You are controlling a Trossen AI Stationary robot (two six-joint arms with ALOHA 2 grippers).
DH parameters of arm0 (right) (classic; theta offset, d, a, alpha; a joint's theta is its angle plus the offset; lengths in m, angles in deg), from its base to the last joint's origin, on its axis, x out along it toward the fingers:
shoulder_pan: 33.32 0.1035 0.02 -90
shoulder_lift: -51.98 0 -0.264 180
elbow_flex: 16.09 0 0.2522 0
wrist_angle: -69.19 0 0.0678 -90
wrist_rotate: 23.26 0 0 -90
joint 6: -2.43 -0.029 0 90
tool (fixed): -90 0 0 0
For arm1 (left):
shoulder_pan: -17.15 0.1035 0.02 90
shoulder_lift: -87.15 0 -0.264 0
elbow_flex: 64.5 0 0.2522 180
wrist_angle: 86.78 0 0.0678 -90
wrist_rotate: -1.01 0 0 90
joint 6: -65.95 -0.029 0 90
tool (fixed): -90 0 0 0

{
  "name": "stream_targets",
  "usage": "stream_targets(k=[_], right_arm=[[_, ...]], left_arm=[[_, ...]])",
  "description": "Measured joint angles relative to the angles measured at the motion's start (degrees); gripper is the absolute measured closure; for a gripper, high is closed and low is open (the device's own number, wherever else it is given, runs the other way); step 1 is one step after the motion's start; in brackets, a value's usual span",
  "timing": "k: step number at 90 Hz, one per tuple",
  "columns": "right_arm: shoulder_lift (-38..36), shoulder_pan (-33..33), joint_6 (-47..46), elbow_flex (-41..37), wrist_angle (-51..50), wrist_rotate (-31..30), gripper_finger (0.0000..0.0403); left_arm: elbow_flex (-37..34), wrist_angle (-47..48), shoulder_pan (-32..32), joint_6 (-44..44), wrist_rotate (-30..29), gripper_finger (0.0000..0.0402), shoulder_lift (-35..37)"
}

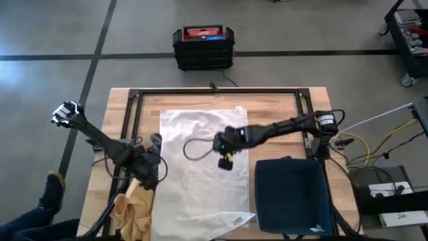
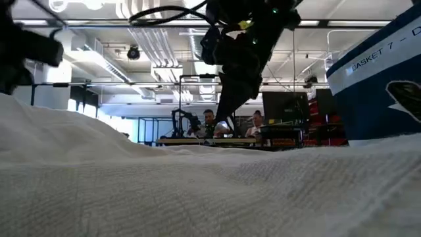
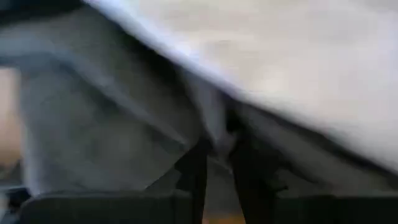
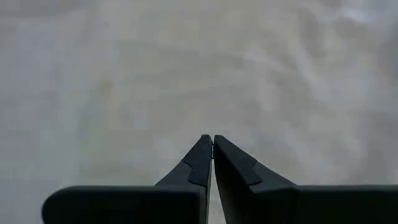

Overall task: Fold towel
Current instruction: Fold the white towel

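- Two grippers are working: the right gripper (image 4: 212, 144), fingers together and empty, is hovering over the towel (image 1: 200, 164) spread mid-table.
- We are judging the left gripper (image 1: 150, 167) at the grey cloth beside the towel's left edge; lifting evenly avoids wrinkles.

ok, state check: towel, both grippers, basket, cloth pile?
White towel: spread flat, unfolded.
Left gripper: at the towel's left edge, fingers on the grey cloth.
Right gripper: above towel centre, shut, empty.
Blue basket: resting at the table's right.
Yellow cloth: crumpled beside the towel.
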State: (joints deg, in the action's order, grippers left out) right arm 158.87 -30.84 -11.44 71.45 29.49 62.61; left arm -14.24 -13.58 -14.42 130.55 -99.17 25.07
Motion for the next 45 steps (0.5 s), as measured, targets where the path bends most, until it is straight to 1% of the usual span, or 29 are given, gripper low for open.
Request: stream_targets(k=[11, 24, 35, 45], right_arm=[[0.1, 1.1, -3.7, -7.1, 5.6, -0.3, 0.0400], [0.1, 1.7, -6.8, -12.3, 6.7, -0.4, 0.0400], [-0.4, 2.2, -7.7, -14.7, 7.2, -0.7, 0.0400], [-0.7, 2.4, -8.0, -15.0, 4.5, -0.8, 0.0400]], left_arm=[[-3.5, -1.1, 5.2, 0.1, -2.7, 0.0342, 0.3], [-4.9, -1.6, 13.4, 0.0, -8.2, 0.0342, 0.0], [-6.1, -1.0, 19.8, 0.0, -8.3, 0.0344, -0.3], [-6.5, -1.4, 22.3, -1.5, -7.1, 0.0359, -0.8]])
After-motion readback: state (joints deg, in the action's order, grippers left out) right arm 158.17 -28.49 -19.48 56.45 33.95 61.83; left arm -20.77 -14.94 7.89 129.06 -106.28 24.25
